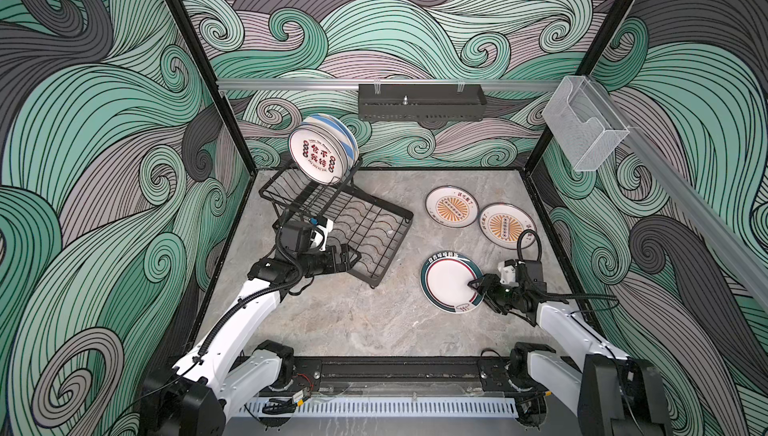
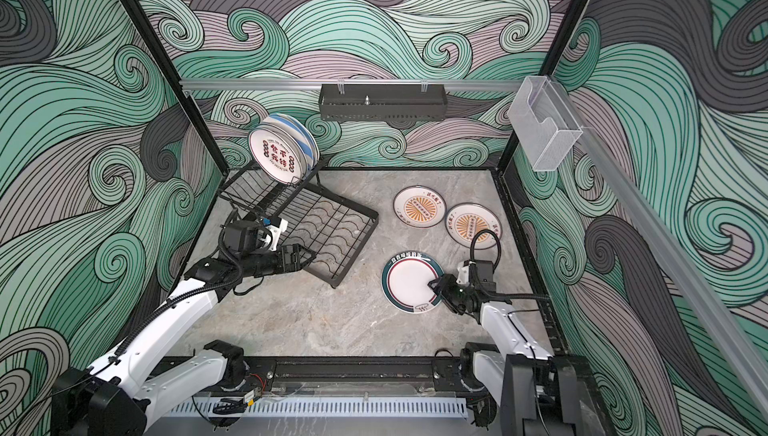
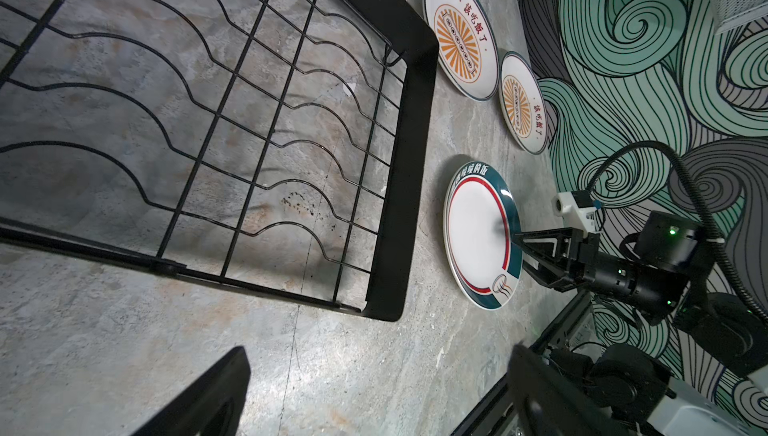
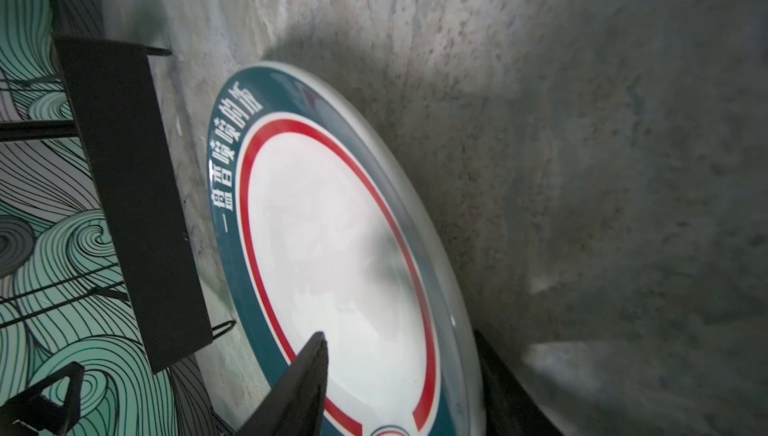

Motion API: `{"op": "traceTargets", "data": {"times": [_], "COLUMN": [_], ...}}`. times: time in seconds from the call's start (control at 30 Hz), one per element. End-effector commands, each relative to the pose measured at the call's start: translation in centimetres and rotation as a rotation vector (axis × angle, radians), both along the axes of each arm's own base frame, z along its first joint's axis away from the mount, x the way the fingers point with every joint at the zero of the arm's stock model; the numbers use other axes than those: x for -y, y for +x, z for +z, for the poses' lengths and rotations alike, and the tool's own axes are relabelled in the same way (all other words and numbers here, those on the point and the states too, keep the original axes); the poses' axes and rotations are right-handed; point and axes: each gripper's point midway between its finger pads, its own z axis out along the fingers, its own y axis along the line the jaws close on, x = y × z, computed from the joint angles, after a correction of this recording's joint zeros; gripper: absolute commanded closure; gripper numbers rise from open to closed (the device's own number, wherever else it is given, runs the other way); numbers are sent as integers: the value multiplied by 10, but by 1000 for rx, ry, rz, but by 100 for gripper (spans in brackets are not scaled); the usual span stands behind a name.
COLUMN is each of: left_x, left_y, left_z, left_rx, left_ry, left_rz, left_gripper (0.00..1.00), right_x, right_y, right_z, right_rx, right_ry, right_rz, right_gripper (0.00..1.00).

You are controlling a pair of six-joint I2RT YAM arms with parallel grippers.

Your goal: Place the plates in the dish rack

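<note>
A teal-rimmed plate (image 1: pixel 446 284) with a red inner ring lies face up on the grey marbled desk (image 1: pixel 374 321). It is toward the front right, well apart from the dish rack (image 1: pixel 376 226). The right hand (image 1: pixel 475 286) meets the plate at its right edge, with one finger (image 4: pixel 299 388) over the rim and the other below it. Whether it has clenched on the plate cannot be told.

Farther back, near the right wall, two more plates lie flat with their edges meeting: a sunburst plate (image 1: pixel 451 206) and a second sunburst plate (image 1: pixel 505 228).

The rack is black wire and sits at the back left, turned at an angle. Its raised tier holds several plates standing on edge. A plate with red and black characters (image 1: pixel 318 157) is in front, and blue-striped plates (image 1: pixel 349 138) are behind it.

The left hand (image 1: pixel 353 257) hovers at the near edge of the rack's lower grid, released, with its fingers spread wide and nothing between them.
</note>
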Motion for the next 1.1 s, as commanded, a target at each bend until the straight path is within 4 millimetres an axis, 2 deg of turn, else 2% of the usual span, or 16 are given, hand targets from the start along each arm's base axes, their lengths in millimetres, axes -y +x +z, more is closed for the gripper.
{"op": "traceTargets", "data": {"times": [0.0,0.17,0.23,0.6,0.83,1.07], "left_x": [0,0,-1,-2,-9,-23], "left_y": [1,1,1,0,1,-1], "left_z": [5,4,3,5,4,9], "left_rx": [12,9,6,13,16,31], "left_ry": [15,19,20,24,48,114], "left_rz": [-7,-5,-2,2,36,78], "left_gripper": [1,1,2,1,1,1], "right_x": [2,4,5,5,4,2], "right_y": [-13,-13,-13,-2,9,26], "right_z": [-18,-17,-17,-10,10,57], "right_rx": [-64,-49,-47,-14,40,168], "right_ry": [16,7,4,6,2,-38], "right_rz": [-44,-63,-66,-61,-29,58], "right_gripper": [52,69,71,100,100,100]}}
